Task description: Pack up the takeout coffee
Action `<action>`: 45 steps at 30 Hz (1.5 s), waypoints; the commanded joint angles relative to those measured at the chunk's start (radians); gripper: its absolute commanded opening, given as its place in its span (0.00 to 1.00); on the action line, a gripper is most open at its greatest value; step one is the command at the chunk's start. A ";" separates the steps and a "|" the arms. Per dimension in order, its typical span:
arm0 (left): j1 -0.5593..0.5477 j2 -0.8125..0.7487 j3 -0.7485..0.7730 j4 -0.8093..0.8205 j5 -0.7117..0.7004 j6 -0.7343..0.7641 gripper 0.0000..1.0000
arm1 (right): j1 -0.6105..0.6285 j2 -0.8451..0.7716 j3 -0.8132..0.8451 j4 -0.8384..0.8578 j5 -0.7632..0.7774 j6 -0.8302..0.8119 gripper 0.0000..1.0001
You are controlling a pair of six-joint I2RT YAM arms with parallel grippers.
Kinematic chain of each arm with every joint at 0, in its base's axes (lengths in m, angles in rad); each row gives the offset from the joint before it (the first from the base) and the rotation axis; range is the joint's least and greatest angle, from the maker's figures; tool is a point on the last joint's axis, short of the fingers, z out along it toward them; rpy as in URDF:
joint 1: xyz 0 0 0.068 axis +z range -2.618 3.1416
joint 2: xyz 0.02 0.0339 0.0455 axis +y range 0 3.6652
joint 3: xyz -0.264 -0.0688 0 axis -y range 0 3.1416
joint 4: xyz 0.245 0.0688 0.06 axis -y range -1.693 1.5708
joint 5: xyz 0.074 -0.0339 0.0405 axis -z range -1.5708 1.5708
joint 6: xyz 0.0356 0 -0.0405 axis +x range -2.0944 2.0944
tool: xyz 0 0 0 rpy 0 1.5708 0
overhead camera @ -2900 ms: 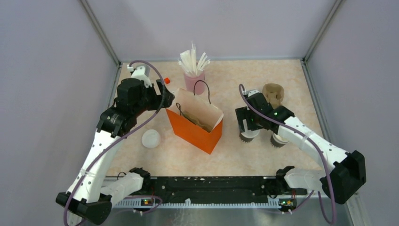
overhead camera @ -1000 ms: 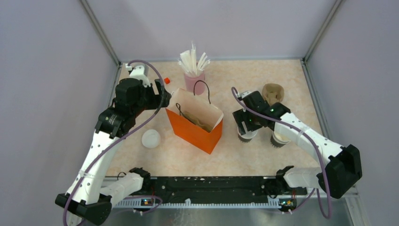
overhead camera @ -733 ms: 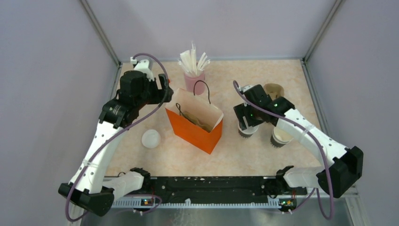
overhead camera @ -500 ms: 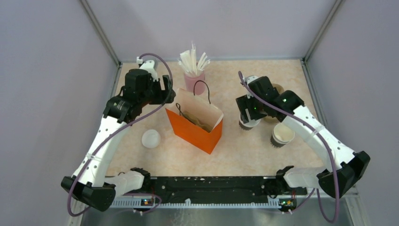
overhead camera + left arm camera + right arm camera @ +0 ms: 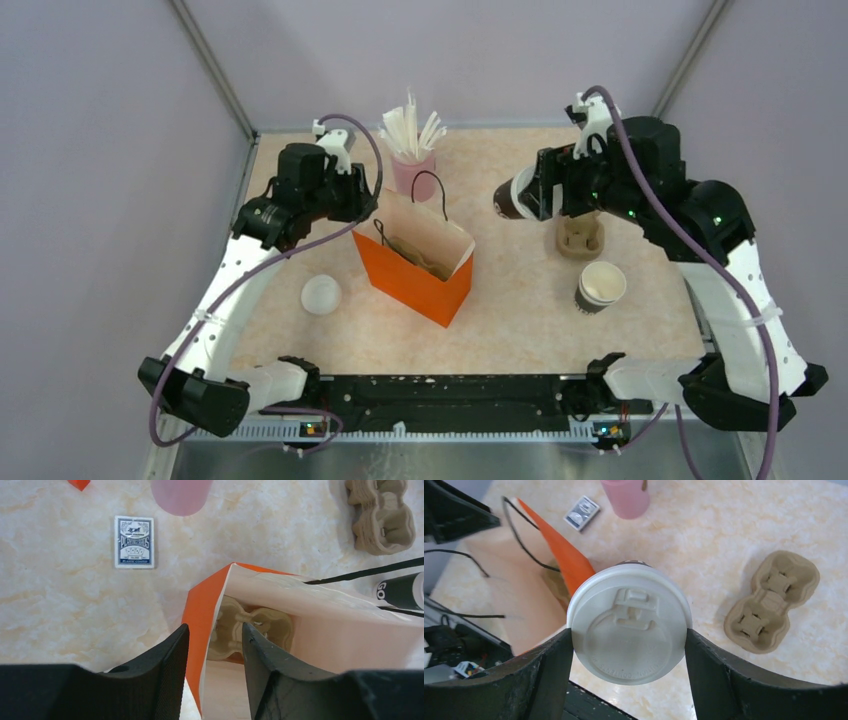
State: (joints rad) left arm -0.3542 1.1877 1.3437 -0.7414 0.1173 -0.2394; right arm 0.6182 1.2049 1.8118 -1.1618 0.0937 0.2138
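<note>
Right now the R gripper [image 5: 629,647] pinches the takeout coffee [image 5: 508,203], fingers pressed vs. both sides of the white lid. The cup's up in the air, tipped sideways, to the right of the orange paper bag [image 5: 415,280] & clear of the table [image 5: 520,320]. The L gripper [image 5: 214,632] straddles the bag's left wall w/ fingers partly spread, one outside, one inside, not clamped. A pulp cup carrier [image 5: 250,627] lies in the bag. A 2nd carrier [image 5: 580,238] & a lidless cup [image 5: 600,287] sit on the table.
</note>
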 commanded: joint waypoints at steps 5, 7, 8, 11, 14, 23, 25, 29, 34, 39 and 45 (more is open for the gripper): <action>0.001 0.022 -0.002 0.077 0.104 -0.017 0.21 | 0.116 -0.005 0.164 0.097 -0.139 0.027 0.64; 0.000 0.023 0.005 0.087 0.106 -0.072 0.13 | 0.173 -0.005 0.166 0.140 -0.149 0.022 0.64; 0.000 0.022 0.006 0.098 0.114 -0.102 0.09 | 0.204 -0.003 0.163 0.155 -0.145 0.014 0.64; 0.000 0.004 -0.012 0.172 0.166 -0.187 0.00 | 0.301 0.012 0.162 0.185 -0.113 -0.027 0.63; 0.000 -0.014 -0.035 0.247 0.193 -0.265 0.00 | 0.326 0.020 0.139 0.217 -0.114 -0.032 0.63; 0.000 -0.008 -0.078 0.405 0.250 -0.307 0.00 | 0.327 0.058 0.050 0.250 0.006 -0.167 0.63; 0.000 0.002 -0.067 0.409 0.242 -0.320 0.00 | 0.327 0.080 0.051 0.231 -0.007 -0.179 0.63; 0.000 0.010 -0.076 0.422 0.252 -0.330 0.00 | 0.327 0.105 0.011 0.241 -0.036 -0.172 0.63; 0.000 0.007 -0.092 0.415 0.253 -0.311 0.00 | 0.329 0.116 -0.082 0.266 -0.014 -0.174 0.63; 0.000 -0.006 -0.152 0.489 0.279 -0.275 0.00 | 0.329 0.116 -0.156 0.284 0.078 -0.239 0.62; -0.001 0.062 -0.137 0.658 0.389 -0.366 0.00 | 0.328 0.125 -0.181 0.297 0.306 -0.377 0.64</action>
State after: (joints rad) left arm -0.3546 1.2213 1.1881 -0.2699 0.4232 -0.5568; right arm 0.9398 1.3319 1.6302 -0.9218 0.2150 -0.0528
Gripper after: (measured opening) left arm 0.004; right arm 0.736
